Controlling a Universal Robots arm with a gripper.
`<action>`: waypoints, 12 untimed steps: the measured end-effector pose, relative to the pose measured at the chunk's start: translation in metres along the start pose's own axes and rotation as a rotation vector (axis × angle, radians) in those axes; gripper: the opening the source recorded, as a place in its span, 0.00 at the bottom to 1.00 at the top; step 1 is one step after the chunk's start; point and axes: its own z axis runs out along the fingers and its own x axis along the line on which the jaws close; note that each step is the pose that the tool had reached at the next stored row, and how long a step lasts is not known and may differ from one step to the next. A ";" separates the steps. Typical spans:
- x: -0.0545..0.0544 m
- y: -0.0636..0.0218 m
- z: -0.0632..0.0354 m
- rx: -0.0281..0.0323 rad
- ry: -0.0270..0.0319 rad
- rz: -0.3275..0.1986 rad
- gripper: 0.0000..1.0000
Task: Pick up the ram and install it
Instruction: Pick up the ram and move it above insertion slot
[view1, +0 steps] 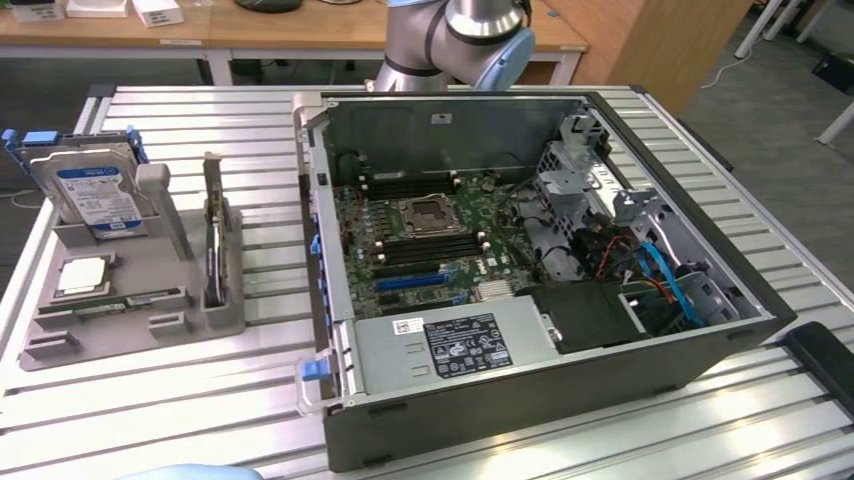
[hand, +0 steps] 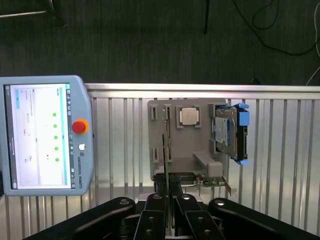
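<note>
The ram (view1: 114, 303) is a thin green stick standing on its edge in a slot of the grey holder tray (view1: 160, 270), beside the square silver CPU (view1: 83, 275). In the wrist view the ram (hand: 164, 147) shows edge-on. My gripper (hand: 171, 200) hangs above the tray's near side, apart from the ram, with its dark fingers (hand: 156, 217) shut and nothing between them. The open computer case (view1: 694, 350) lies on the exterior view's right, its motherboard (view1: 427, 235) exposed with black memory slots around the CPU socket.
A hard drive (view1: 94, 195) with a blue-white label stands at the tray's far end, and an upright expansion card (view1: 214, 240) stands along the tray's side nearest the case. A teach pendant (hand: 45, 135) lies on the slatted metal table (view1: 200, 120). My arm (view1: 454, 30) rises behind the case.
</note>
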 end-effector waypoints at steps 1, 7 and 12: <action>0.000 0.0000 0.0000 0.0001 -0.0001 0.000 0.13; 0.000 0.0000 0.0050 0.0000 0.0000 0.000 0.13; 0.000 -0.0003 0.0122 -0.0001 0.0000 0.000 0.13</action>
